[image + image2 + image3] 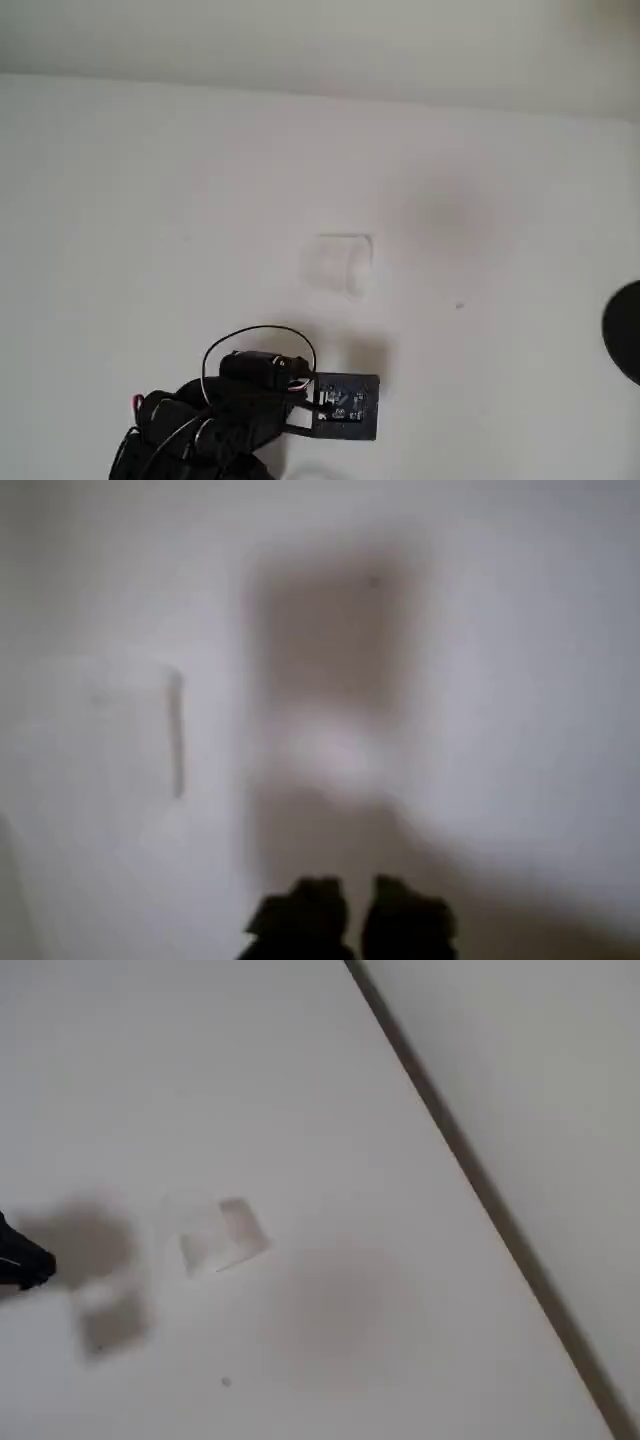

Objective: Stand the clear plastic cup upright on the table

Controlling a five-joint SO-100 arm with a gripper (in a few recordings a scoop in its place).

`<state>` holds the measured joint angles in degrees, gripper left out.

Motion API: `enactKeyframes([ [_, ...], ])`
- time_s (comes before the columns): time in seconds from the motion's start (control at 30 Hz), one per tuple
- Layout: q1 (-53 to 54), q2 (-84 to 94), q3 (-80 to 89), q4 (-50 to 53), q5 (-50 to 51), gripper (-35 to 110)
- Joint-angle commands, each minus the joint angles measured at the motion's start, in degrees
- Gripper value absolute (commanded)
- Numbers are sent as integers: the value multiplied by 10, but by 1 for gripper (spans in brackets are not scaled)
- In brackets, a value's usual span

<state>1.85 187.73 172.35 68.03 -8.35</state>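
The clear plastic cup [338,262] lies on its side on the white table [150,200], a faint whitish outline with one end facing right in the overhead view. My gripper [347,405] hovers nearer the front edge, a short way from the cup and apart from it, under its black square plate. In the wrist view the blurred cup [100,745] sits left of centre, ahead and to the left of the gripper [352,920]. The two dark fingertips stand close together with nothing between them. The fixed view shows the cup [215,1232] right of a black gripper tip [25,1262].
A black round object [625,330] pokes in at the table's right edge in the overhead view. The table's far edge [450,1130] meets a pale wall. The gripper's shadow [85,1240] falls on the tabletop beside the cup.
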Motion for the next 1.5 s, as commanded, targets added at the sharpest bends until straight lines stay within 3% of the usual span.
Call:
enactKeyframes([
  [0.0, 9, 7, 12, -76, 6, 2],
  [0.17, 15, 7, 11, -137, -84, 2],
  [0.3, -16, -31, -36, -149, -89, 5],
  [0.53, -15, -454, -342, -111, -23, 23],
  [0.7, -29, -650, -496, -75, -1, 48],
  [0.87, -31, -844, -637, -46, 32, 56],
  [1.37, -23, -1143, -840, -35, 89, 46],
  [1.47, -20, -1150, -846, -36, 91, 29],
])
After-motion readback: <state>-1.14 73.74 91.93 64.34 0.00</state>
